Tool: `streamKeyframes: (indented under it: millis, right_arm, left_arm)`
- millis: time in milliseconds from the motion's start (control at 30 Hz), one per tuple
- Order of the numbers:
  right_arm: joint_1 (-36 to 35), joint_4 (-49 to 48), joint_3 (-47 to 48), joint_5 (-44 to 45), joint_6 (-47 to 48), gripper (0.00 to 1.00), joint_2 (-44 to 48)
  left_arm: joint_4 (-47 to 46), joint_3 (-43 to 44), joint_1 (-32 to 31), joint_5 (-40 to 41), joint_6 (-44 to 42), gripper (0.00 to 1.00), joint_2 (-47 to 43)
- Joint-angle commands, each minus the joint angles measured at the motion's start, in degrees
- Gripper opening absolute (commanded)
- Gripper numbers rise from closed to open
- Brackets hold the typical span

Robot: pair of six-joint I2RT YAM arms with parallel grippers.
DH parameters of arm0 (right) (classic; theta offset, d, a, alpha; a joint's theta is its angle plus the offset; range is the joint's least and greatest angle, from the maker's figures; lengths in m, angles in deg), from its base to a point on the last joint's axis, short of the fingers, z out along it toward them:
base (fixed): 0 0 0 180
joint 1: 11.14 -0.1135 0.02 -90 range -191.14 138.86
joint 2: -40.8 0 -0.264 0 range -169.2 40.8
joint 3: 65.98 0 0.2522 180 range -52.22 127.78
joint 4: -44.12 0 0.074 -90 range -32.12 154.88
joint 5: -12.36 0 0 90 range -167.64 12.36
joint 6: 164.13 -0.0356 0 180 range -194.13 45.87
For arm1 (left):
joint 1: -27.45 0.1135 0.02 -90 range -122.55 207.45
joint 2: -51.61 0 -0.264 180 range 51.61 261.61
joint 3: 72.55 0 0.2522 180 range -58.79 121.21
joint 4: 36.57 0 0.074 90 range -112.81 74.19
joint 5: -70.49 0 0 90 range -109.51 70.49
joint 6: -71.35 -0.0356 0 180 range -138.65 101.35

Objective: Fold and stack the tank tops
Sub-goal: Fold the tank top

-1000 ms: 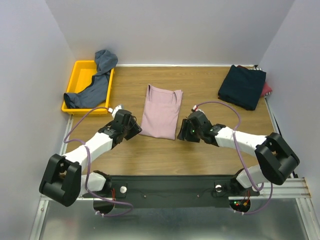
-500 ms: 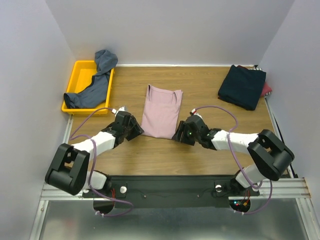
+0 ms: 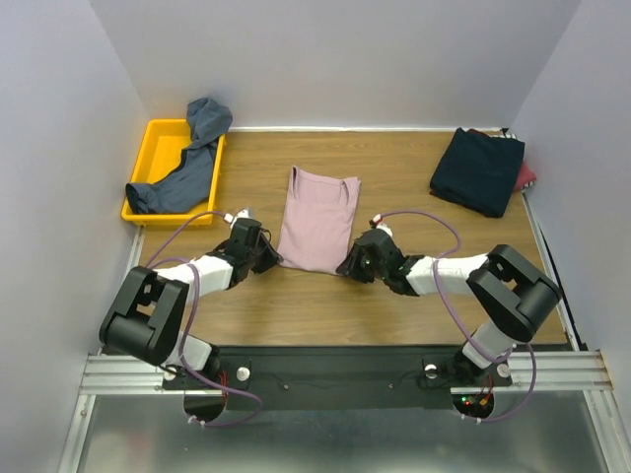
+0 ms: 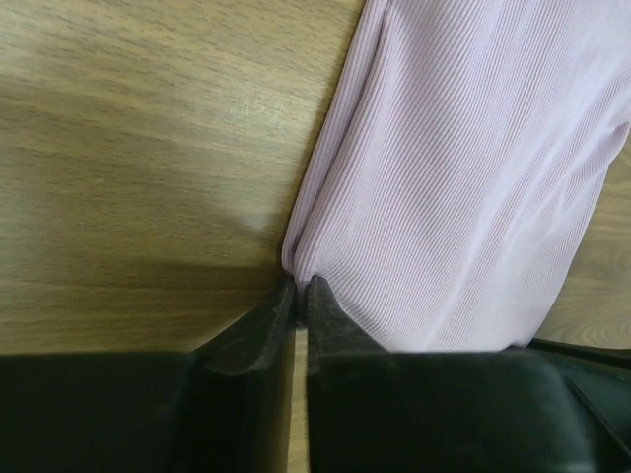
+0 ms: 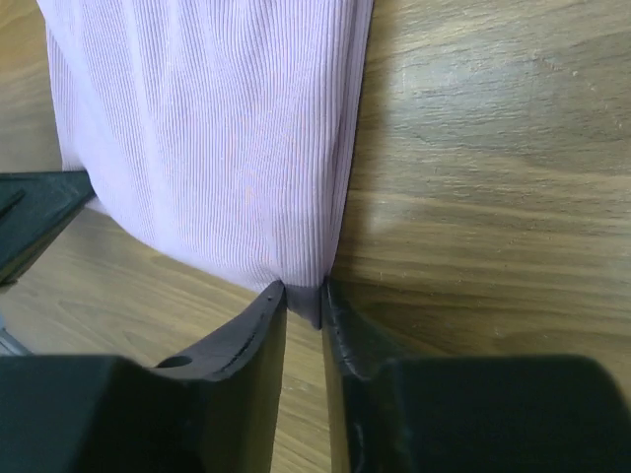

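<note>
Pink tank top (image 3: 318, 219) lies flat in the middle of the table (image 3: 414, 197), laid out as a broad rectangle, neckline toward the far side, hem toward the arms.

Left fingers (image 3: 267, 258) are low at the near left corner of the hem. In the left wrist view the left fingers (image 4: 279, 307) are drawn almost together, and the corner of the pink cloth (image 4: 473, 168) runs into the thin gap between the tips: pinched.

Right fingers (image 3: 351, 266) are at the near right corner. In the right wrist view the right fingers (image 5: 264, 317) are nearly closed too, with a fold of the pink cloth (image 5: 207, 128) caught between them, resting on the wood.

Far left: blue-grey tank top (image 3: 187, 168) draped loosely over the yellow tray (image 3: 158, 130), part in, part hanging over the rim.

Far right: navy tank top (image 3: 476, 169) folded, with a red tank top (image 3: 528, 177) showing at its right edge, partly covered.
</note>
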State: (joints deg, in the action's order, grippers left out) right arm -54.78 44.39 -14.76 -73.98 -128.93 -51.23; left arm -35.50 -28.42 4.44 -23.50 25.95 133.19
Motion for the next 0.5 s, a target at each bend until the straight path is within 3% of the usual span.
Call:
streamKeyframes:
  millis: [0, 100, 200, 400, 467]
  right_arm:
    - [-0.7, 3.1, -0.8, 3.4, 0.9, 0.22, -0.8]
    - [-0.7, 5.7, -0.2, 4.0, 3.1, 0.10, 2.0]
    - [-0.9, 9.1, -0.4, 3.2, 5.1, 0.05, 6.2]
    - [-6.2, 16.5, -2.3, 2.8, 5.2, 0.01, 14.1]
    - [-10.3, 19.6, -2.7, 3.6, 3.5, 0.00, 17.1]
  left_arm:
    - [1.4, -1.8, -0.1, -1.3, -1.1, 0.04, 0.4]
    - [3.5, -2.7, -0.7, -1.9, -0.6, 0.00, -3.1]
    - [6.5, -4.1, -1.5, -2.2, 1.7, 0.00, -8.7]
    - [15.1, -6.5, -7.0, 1.3, 7.5, 0.00, -20.0]
    - [19.3, -6.6, -11.9, 2.9, 11.3, 0.00, -24.4]
